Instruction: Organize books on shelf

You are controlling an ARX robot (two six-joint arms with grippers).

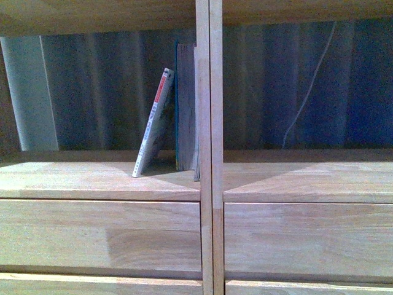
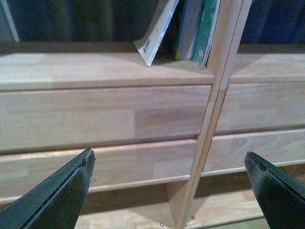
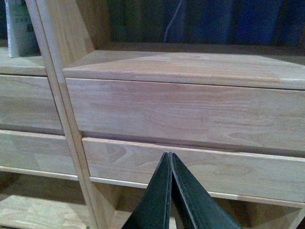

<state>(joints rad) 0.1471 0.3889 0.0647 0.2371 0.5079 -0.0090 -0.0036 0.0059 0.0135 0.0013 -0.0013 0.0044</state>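
The thin white paperback point(image 1: 154, 123) with a red-marked spine leans tilted against the taller dark-teal book point(image 1: 185, 107), which stands upright against the centre divider of the light-wood shelf point(image 1: 209, 184), in the left compartment. Both books show in the left wrist view: the paperback point(image 2: 157, 31) and the teal book point(image 2: 206, 28). A book edge point(image 3: 19, 28) shows in the right wrist view. My left gripper point(image 2: 169, 162) is open and empty, in front of the drawer fronts below the books. My right gripper point(image 3: 169, 155) is shut and empty, in front of the right column's drawers. Neither gripper shows in the front view.
Drawer fronts point(image 1: 98, 236) run across below the book compartment. The right compartment point(image 1: 301, 172) holds no books. A thin cable point(image 1: 307, 92) hangs behind it against a dark curtain. A lower shelf board point(image 2: 224, 205) lies under the drawers.
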